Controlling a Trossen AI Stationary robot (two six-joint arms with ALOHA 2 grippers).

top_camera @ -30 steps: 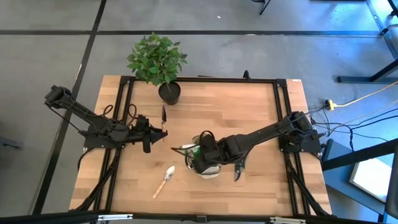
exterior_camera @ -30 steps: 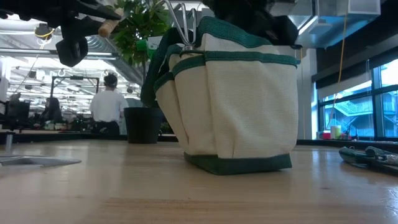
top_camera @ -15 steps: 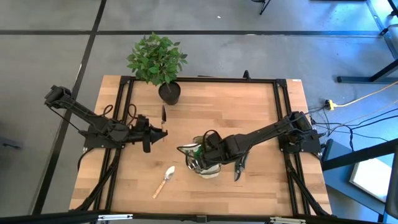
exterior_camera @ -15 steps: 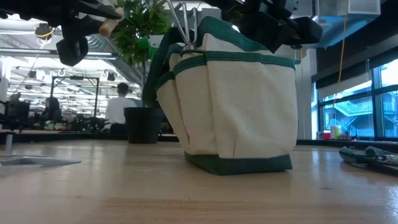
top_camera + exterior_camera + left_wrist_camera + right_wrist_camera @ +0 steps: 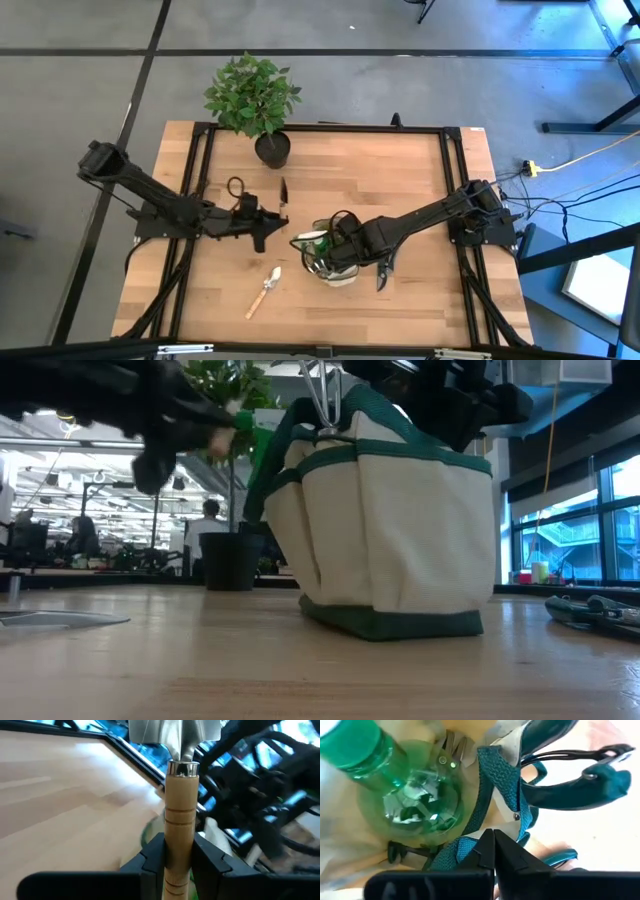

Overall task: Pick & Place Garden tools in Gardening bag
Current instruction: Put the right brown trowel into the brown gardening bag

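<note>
Step in hand, as judged: carrying one wooden-handled tool toward the bag. Left gripper (image 5: 262,226), left of table centre, pinches the wooden-handled tool (image 5: 178,827) by its handle, metal head pointing away from the wrist; in the high view the head shows just beyond the fingers, toward the far side. A second trowel (image 5: 265,291) lies loose on the near-left of the table (image 5: 400,170), not yet collected. Gardening bag (image 5: 332,262) stands just right of the left gripper, near table centre; the green spray bottle (image 5: 395,785) sits inside it. Right gripper (image 5: 493,851) is at the bag's rim, fingers pressed together on a teal strap, apparently steadying the bag. Pruners (image 5: 384,268) lie just right of the bag. Next move calls for bringing the tool rightward over the opening, clear of the handles, then releasing.
</note>
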